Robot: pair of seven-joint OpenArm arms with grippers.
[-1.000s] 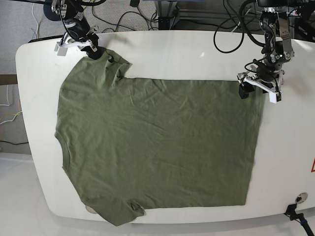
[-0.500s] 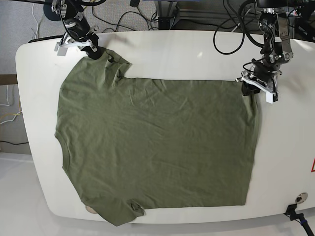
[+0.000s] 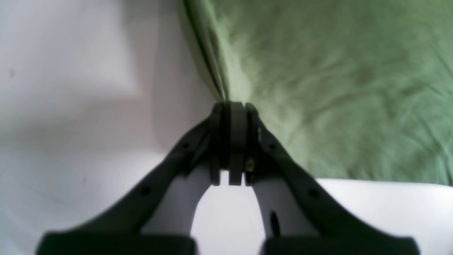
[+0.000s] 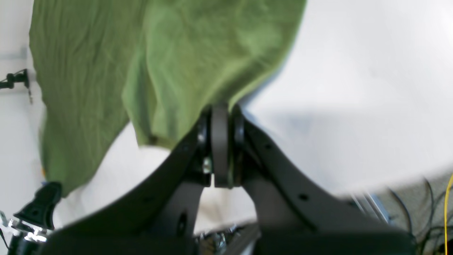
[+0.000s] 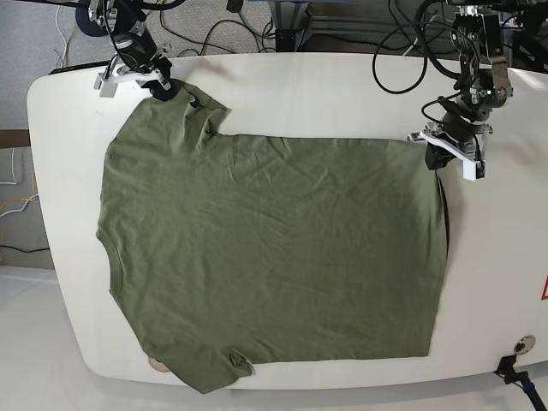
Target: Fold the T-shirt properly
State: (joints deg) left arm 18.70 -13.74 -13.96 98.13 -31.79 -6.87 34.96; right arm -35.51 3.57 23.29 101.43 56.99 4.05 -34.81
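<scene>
T-shirt (image 5: pixel 274 257) lies spread flat on the worktop (image 5: pixel 342 94), no fold made yet; left tool (image 5: pixel 435 158) pinched tight on a hem corner, right tool (image 5: pixel 164 90) apparently clamped on a sleeve edge.

White surface, cables, grey floor

Broad white surface (image 5: pixel 325 94) with rounded corners, set on grey floor (image 5: pixel 38 38). Black cables (image 5: pixel 214 38) strewn behind its far edge. Red marking (image 5: pixel 543 289) at right edge; small round fitting (image 5: pixel 524 344) near right front corner, black clip (image 5: pixel 507 368) just beside it.
</scene>
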